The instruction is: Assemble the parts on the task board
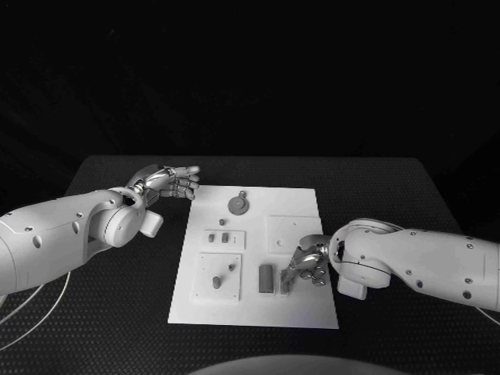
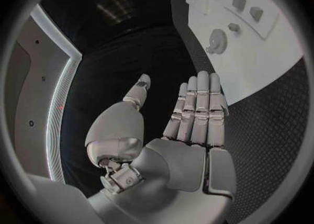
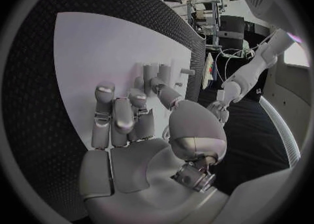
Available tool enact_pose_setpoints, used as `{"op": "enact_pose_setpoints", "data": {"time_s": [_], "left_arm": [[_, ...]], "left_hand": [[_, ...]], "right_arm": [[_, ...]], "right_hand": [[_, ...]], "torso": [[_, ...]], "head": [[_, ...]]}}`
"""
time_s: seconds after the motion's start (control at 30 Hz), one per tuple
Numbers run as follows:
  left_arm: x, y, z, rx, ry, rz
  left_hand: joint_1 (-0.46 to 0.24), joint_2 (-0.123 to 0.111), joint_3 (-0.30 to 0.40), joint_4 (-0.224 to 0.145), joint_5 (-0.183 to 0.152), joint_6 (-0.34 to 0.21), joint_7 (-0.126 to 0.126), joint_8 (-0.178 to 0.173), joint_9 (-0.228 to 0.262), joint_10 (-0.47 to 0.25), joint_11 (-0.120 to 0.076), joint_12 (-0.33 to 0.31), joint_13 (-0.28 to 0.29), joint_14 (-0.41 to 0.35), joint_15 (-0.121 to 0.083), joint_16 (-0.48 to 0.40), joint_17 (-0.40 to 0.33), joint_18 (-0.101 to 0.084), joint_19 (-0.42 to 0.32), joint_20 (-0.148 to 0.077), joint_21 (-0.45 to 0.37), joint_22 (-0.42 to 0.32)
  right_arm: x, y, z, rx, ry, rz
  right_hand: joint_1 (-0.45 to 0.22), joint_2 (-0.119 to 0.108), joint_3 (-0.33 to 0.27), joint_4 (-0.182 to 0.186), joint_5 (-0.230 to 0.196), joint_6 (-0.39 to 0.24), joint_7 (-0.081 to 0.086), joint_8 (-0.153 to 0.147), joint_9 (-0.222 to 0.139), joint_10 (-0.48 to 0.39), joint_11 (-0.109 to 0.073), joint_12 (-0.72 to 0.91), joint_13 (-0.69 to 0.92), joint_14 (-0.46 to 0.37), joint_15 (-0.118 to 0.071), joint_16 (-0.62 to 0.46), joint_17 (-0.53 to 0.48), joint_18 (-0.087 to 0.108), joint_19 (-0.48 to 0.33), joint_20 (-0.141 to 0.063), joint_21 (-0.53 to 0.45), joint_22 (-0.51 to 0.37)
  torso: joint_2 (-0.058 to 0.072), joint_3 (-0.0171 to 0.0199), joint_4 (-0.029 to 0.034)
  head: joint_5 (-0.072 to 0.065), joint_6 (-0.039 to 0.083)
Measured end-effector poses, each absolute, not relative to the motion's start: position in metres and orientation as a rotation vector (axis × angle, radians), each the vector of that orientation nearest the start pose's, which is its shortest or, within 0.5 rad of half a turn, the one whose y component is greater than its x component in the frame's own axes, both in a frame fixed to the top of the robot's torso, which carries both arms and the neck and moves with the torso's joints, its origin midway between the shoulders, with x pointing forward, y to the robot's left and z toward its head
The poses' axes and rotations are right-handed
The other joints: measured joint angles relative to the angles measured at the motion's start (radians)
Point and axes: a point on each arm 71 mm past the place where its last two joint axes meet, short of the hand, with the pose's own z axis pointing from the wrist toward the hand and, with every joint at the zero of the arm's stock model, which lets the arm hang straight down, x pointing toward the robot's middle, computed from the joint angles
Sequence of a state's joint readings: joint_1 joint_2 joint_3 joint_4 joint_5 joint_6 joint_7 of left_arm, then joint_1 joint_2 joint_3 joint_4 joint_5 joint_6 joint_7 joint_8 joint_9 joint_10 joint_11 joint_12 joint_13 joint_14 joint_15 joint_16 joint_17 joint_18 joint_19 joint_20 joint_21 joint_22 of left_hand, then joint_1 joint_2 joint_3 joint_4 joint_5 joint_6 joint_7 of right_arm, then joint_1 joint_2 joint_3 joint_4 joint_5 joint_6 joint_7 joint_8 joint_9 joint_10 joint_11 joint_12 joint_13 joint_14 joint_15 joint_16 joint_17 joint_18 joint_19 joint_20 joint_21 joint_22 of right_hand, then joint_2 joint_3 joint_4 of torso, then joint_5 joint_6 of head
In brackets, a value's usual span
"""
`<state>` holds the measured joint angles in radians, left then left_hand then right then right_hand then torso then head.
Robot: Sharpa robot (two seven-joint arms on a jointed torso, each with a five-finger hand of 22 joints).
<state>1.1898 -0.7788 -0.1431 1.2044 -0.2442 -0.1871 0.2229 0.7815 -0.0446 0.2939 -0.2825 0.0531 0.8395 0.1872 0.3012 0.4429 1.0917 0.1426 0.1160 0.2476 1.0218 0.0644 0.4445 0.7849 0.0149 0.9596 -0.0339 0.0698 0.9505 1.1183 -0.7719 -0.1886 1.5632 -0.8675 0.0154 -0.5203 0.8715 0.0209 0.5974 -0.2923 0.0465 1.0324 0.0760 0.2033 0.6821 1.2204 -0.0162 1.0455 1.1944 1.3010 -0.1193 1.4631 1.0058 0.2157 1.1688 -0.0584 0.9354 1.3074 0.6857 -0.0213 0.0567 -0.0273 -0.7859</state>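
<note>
The white task board lies in the middle of the black table. On it are a round grey part, several small grey parts and two upright grey blocks. My right hand hovers low over the board's right half, fingers curled and thumb reaching toward the blocks. It grips neither. My left hand is beside the board's far left corner. Its fingers are straight, the thumb is apart, and it holds nothing. The left wrist view shows the round part on the board.
Black textured table surrounds the board, with bare surface to the left, to the right and in front of it. A raised square panel sits on the board's right side. A white cable curves along the table's near left.
</note>
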Motion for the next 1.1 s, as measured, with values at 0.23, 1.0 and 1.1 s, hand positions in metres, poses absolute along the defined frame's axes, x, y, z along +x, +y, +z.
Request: {"op": "enact_pose_setpoints", "data": {"time_s": [0.23,1.0,1.1], "left_arm": [[0.5212,0.2713,-0.2453,-0.990,1.702,-1.169],[0.5211,0.2713,-0.2454,-0.990,1.705,-1.168],[0.5211,0.2714,-0.2454,-0.991,1.705,-1.168]], "left_hand": [[0.000,0.000,0.000,0.000,0.000,0.000,0.000,0.000,0.000,0.000,0.000,0.000,0.000,0.000,0.000,0.000,0.000,0.000,0.000,0.000,0.000,0.000],[0.000,0.000,0.000,0.000,0.000,0.000,0.000,0.000,0.000,0.000,0.000,0.000,0.000,0.000,0.000,0.000,0.001,0.000,0.000,0.000,0.000,0.000],[0.000,0.000,0.000,0.000,0.000,0.000,0.000,0.000,0.000,0.000,0.000,0.000,0.000,0.000,0.000,0.000,0.001,0.000,0.000,0.000,0.000,0.000]], "right_arm": [[0.4113,-0.1736,-0.3100,0.346,2.568,0.527],[0.4107,-0.1741,-0.3132,0.356,2.566,0.522],[0.4104,-0.1754,-0.3128,0.358,2.562,0.525]], "right_hand": [[-0.004,-0.004,0.000,0.000,0.000,0.000,0.000,0.000,-0.001,0.000,0.000,0.000,0.000,-0.003,-0.002,-0.004,-0.002,0.000,0.000,0.000,0.000,0.000],[-0.050,-0.050,-0.004,0.008,0.000,0.000,0.000,-0.008,-0.012,-0.004,0.000,0.000,-0.002,-0.007,0.002,-0.008,-0.009,0.001,0.001,0.002,-0.004,0.000],[-0.050,-0.050,-0.003,0.008,0.000,0.000,0.000,-0.009,-0.012,-0.004,0.000,0.000,-0.002,-0.007,0.002,-0.008,-0.009,0.001,0.001,0.002,-0.004,0.000]], "torso": [[0.000,-0.0010,-0.0001],[0.000,-0.0001,-0.0007],[-0.001,-0.0001,-0.0006]], "head": [[0.002,-0.003],[0.003,-0.004],[0.003,-0.004]]}}
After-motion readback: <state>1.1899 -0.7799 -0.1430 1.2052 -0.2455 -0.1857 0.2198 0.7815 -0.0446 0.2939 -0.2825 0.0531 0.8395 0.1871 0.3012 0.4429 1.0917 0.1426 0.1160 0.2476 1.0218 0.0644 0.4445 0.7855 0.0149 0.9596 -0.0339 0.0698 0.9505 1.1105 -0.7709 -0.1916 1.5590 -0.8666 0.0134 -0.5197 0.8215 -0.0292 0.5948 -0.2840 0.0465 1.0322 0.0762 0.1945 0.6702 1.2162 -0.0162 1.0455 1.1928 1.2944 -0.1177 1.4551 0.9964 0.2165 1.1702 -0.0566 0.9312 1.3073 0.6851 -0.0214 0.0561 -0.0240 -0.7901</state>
